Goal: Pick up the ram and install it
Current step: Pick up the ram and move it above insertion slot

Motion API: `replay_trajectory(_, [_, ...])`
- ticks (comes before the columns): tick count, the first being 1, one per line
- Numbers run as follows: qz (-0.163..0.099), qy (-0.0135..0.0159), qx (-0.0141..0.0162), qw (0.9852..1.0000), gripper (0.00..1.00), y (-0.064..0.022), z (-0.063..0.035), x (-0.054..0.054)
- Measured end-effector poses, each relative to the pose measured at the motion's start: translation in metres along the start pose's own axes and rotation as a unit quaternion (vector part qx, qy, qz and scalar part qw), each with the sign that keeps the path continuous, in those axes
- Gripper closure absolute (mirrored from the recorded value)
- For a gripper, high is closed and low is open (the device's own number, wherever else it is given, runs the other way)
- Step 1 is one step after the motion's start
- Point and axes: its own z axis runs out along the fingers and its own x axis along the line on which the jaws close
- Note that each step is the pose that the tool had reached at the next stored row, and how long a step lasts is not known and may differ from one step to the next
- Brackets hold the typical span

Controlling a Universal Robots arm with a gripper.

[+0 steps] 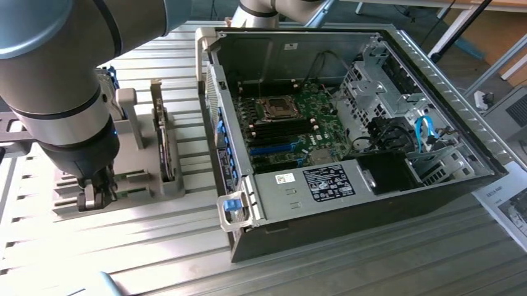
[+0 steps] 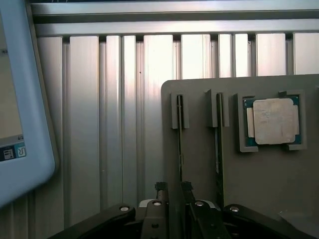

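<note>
Ram [image 2: 180,144]: stands on edge in the outermost slot of the grey holder [image 2: 259,184]. From the wrist camera I see it only as a thin dark line.
Second stick [image 2: 219,139]: next slot in, parallel to the ram. Beyond it, in the holder's square pocket, lies the silver processor chip [image 2: 274,121].
Holder sits on the slatted worktop [image 2: 89,124]. The open computer case [image 1: 346,123] is on the holder's side toward the exterior view's right.

Jaws: apart, nothing held. The two fingertips [image 2: 160,189] are down at the holder, one on each side of the ram. The ram lies in the gap, nearer the fingertip on the second stick's side.

Axis: the ram's long axis follows its slot, running away from the jaws to the small bracket at the holder's edge. My judgement is that the jaws straddle the middle rather than one end portion, and that their closing line crosses the thin faces squarely.

I cannot tell which face carries the chips.
</note>
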Motion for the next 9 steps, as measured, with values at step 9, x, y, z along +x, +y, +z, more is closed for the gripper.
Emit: replay_trajectory(9, [0.000, 0.0001, 0.0000, 1.0000, 0.76, -0.0007, 0.0000, -0.0028])
